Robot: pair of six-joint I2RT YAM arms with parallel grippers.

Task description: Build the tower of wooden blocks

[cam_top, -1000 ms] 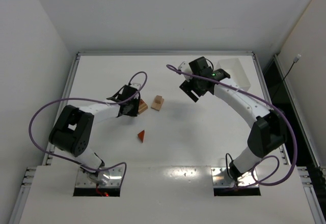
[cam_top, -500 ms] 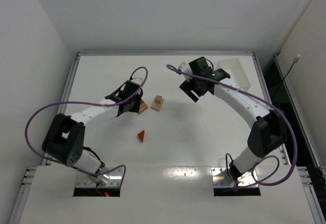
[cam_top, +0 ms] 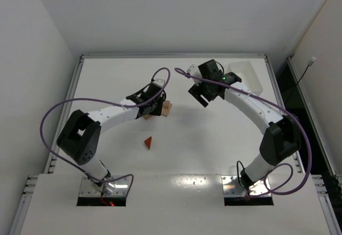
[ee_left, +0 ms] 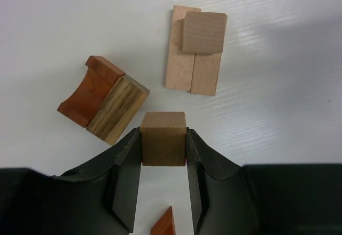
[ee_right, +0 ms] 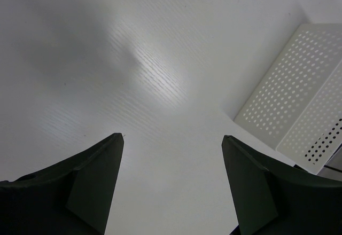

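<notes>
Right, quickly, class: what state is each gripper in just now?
Left gripper: jaws closed on a pale wooden cube.
Right gripper: jaws open, nothing between them.

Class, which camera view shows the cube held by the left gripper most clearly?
The left wrist view: the tan cube sits clamped in the left gripper, unobstructed. In the top external view that gripper largely hides it; the right wrist view lacks it.

Wood blocks sit matt on the white table (ee_left: 278,101), whose finely ribbed surface has a soft sheen: a pale tan cube (ee_left: 163,141), smooth light bars (ee_left: 204,75), a reddish-brown arch (ee_left: 85,93) and a streaky dark-grained block (ee_left: 118,108). The fingers (ee_left: 126,165) of the left gripper (ee_left: 163,131) look like matt black plastic. The bin (ee_right: 291,96) is white perforated plastic.
</notes>
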